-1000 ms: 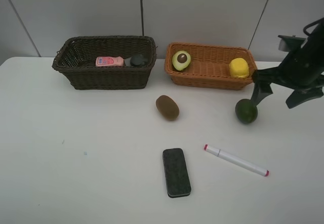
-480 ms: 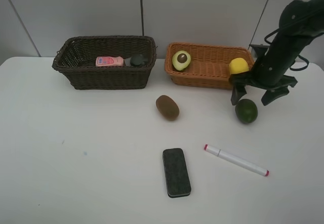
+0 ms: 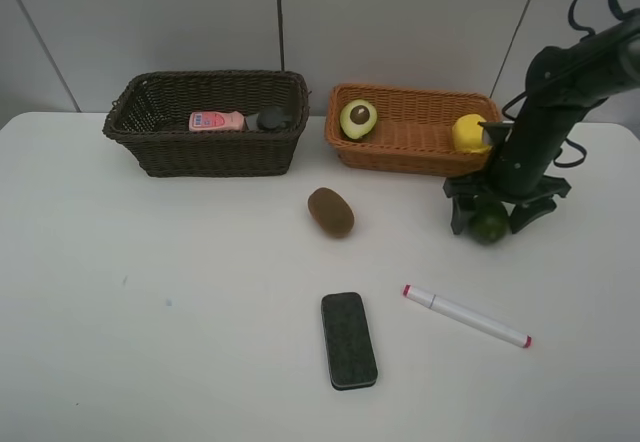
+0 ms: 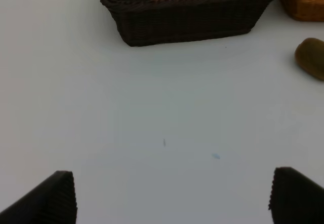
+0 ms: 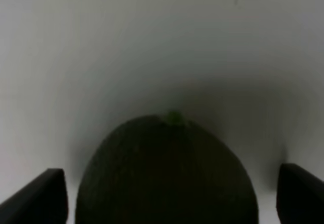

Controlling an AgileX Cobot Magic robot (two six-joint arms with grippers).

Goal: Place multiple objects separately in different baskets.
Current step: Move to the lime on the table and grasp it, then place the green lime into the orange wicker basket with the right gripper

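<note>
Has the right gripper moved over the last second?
Yes. The right gripper came left and down, from right of the orange-tan basket to straddle the round green fruit.

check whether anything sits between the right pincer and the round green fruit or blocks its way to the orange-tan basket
Nothing visible does. The open right pincer straddles the round green fruit. The orange-tan wicker basket lies just behind; only its near wall and the yellow lemon in its right end need clearing.

white table (image 3: 150, 312): dark basket (image 3: 210, 159) | tan basket (image 3: 400, 158) | kiwi (image 3: 330, 212) | green fruit (image 3: 489, 227) | eraser (image 3: 349, 340) | marker (image 3: 467, 316)
</note>
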